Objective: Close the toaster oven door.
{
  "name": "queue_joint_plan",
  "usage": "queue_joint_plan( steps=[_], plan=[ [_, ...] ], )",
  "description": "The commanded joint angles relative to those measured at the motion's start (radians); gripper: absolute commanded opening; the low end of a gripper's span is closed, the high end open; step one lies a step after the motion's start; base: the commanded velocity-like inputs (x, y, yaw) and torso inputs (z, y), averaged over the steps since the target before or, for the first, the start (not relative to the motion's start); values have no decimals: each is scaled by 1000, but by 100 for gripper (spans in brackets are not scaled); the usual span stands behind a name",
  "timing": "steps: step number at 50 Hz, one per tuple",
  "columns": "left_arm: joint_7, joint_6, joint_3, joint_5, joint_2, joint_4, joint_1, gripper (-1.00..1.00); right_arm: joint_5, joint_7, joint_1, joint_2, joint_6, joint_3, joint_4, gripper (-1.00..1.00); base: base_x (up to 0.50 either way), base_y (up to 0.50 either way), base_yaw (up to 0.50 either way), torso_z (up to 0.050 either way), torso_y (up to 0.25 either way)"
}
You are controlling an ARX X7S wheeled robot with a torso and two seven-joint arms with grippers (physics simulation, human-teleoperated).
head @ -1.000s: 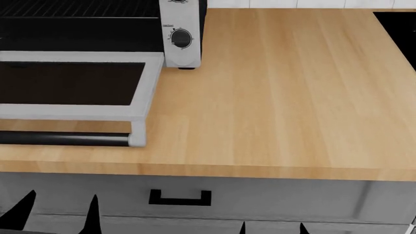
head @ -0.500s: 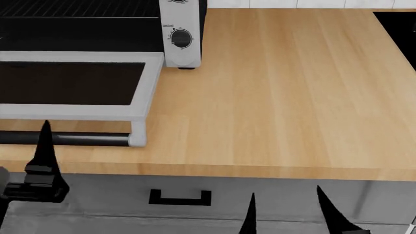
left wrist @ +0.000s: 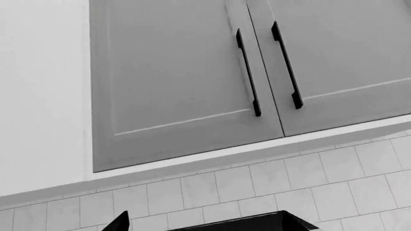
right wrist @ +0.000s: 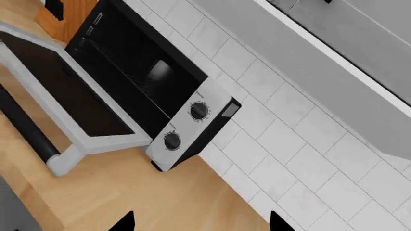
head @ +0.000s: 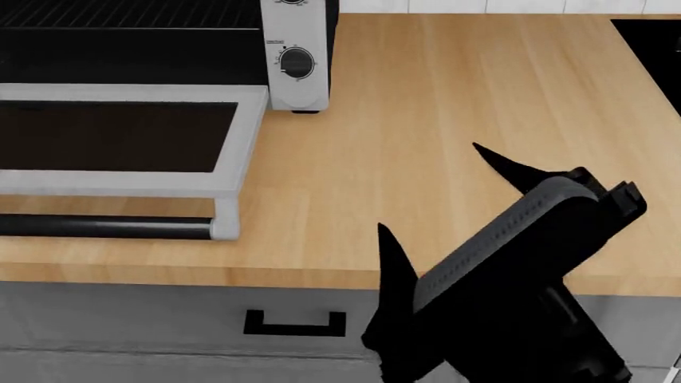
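The toaster oven (head: 296, 60) stands at the back left of the counter, its black inside and wire rack showing. The toaster oven door (head: 127, 140) lies open and flat, with its black bar handle (head: 107, 227) towards the counter's front edge. My right gripper (head: 431, 191) is open and empty, raised over the counter's front, well right of the door. In the right wrist view the oven (right wrist: 192, 110), its door (right wrist: 64, 101) and the handle (right wrist: 26, 127) lie beyond the open gripper (right wrist: 200, 224). My left gripper (left wrist: 205, 224) is out of the head view; its tips stand apart, facing the wall.
A wooden counter (head: 458, 120) carries the oven. A grey drawer with a black bracket handle (head: 293, 323) is below the front edge. A black surface (head: 651, 40) is at the back right. A wooden block (right wrist: 64, 17) stands beyond the oven. Grey upper cabinets (left wrist: 192, 72) hang over the tiled wall.
My right gripper has risen from below the counter edge to above the counter's front. My left gripper, seen by the handle half a second ago, has left the head view.
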Motion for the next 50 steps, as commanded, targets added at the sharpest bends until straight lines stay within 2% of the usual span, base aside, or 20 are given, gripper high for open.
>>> queue_joint_plan(
  steps=[1, 6, 16, 28, 32, 39, 43, 50],
  plan=[
    [22, -148, -5, -55, -40, 39, -188, 100, 32, -238, 228, 204, 67, -87, -35, 100, 0, 0, 0, 0, 0],
    [34, -158, -11, -71, -41, 37, -196, 100, 34, -309, 260, 275, 53, -114, -21, 100, 0, 0, 0, 0, 0],
    [44, -212, -48, -110, -24, 43, -246, 100, 19, -337, 331, 279, 126, -170, -38, 100, 0, 0, 0, 0, 0],
    [36, -180, -38, -112, -6, 32, -210, 100, 14, -328, 303, 296, 105, -171, -32, 100, 92, 452, 0, 0, 0],
    [39, -196, -69, -140, 36, 34, -207, 100, 18, -328, 300, 299, 114, -165, -39, 100, 111, 464, 0, 0, 0],
    [39, -177, -63, -139, 32, 29, -187, 100, 20, -332, 306, 295, 120, -171, -37, 100, 111, 464, 0, 0, 0],
    [37, -162, -56, -135, 30, 25, -174, 100, 51, -332, 299, 277, 132, -130, -39, 100, 0, 0, 0, 0, 0],
    [33, -155, -51, -135, 28, 24, -166, 100, 30, -325, 292, 288, 122, -157, -32, 100, 115, 0, 0, 0, 0]
  ],
)
